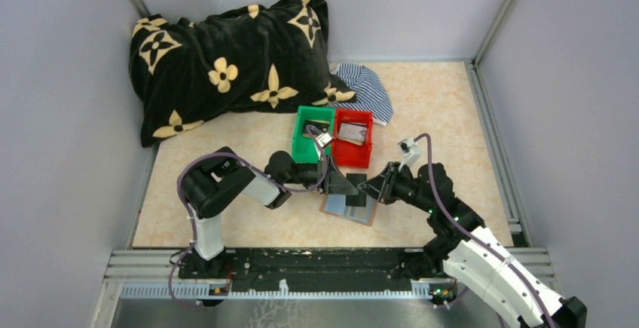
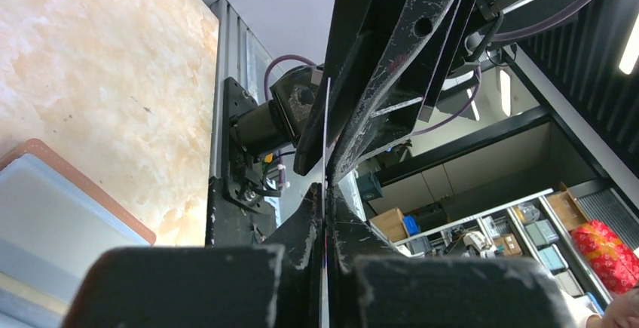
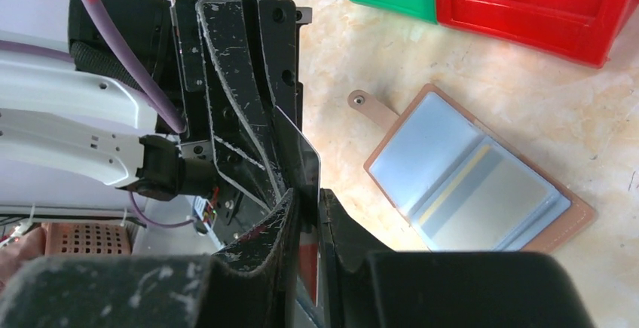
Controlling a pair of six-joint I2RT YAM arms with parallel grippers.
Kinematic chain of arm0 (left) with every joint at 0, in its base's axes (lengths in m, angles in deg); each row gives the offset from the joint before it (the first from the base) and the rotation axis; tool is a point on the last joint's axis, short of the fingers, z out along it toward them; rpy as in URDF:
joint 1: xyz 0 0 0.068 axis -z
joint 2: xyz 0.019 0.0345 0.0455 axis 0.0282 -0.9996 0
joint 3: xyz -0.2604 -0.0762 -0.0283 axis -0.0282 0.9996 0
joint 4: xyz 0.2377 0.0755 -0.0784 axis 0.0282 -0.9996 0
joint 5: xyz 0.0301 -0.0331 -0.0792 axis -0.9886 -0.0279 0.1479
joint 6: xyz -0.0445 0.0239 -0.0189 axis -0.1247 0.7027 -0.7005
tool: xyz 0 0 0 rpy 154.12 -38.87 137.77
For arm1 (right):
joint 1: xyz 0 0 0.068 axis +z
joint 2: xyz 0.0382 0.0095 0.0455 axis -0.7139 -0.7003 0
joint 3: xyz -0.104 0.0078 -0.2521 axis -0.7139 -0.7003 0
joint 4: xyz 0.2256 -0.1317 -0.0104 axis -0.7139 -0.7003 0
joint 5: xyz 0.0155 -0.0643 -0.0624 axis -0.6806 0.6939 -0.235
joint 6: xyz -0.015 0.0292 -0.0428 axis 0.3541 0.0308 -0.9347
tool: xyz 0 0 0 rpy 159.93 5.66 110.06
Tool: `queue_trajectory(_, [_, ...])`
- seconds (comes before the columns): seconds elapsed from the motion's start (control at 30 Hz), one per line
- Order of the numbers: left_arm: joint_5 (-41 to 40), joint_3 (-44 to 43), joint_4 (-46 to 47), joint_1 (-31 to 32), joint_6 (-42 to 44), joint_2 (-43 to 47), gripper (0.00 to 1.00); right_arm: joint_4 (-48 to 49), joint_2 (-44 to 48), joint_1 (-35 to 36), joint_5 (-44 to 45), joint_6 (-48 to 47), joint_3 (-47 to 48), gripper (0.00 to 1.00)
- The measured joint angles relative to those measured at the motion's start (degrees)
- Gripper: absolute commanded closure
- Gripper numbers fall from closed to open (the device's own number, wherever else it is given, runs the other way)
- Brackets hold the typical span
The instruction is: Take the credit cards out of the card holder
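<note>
1. Meeting just above the card holder (image 1: 349, 209), the left gripper (image 1: 348, 185) and right gripper (image 1: 374, 187) face each other tip to tip in the top view, which shows a dark card between them.
2. The right wrist view shows it too. The dark grey card (image 3: 303, 164) is held level, broad face up, running from the left gripper's fingers into the right gripper's gap.
3. The left wrist view shows that card only as a thin pale line (edge-on), with the left jaws pressed together on it.
4. The right jaws sit either side of the same card, but I cannot tell whether they pinch it or stand just off it.
5. From the right wrist, the holder lies open and flat on the table (image 3: 527, 94) at 4 o'clock. A second card (image 3: 490, 192) with a tan stripe is tucked in the panel farther from the strap.
6. Only the top view shows a third card (image 1: 352, 132) in the red bin (image 1: 353, 158), at 12 o'clock from the holder. The green bin (image 1: 305, 154) touches the red bin's 9 o'clock side.
</note>
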Motion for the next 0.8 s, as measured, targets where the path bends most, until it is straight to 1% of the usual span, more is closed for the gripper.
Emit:
queue_trajectory(0.1, [0.07, -0.31, 0.0, -0.04, -0.15, 0.07, 1.0, 0.2, 0.63, -0.04, -0.13, 0.02, 0.0, 0.87])
queue_trajectory(0.23, [0.39, -0.87, 0.0, 0.13, -0.35, 0.07, 1.0, -0.52, 2.21, -0.04, 0.07, 0.0, 0.0, 0.81])
queue_trajectory(0.33, [0.57, -1.29, 0.02, 0.37, -0.42, 0.07, 1.0, -1.33, 3.23, -0.04, 0.35, -0.02, 0.0, 0.79])
queue_trajectory(0.53, [1.05, -1.66, 0.02, 0.42, -0.61, 0.07, 1.0, -1.84, 4.11, -0.04, 0.72, 0.0, 0.0, 0.68])
queue_trajectory(0.8, [0.92, -1.68, 0.02, 0.42, -0.61, 0.07, 1.0, -3.52, 5.57, -0.04, 0.9, -0.02, 0.0, 0.68])
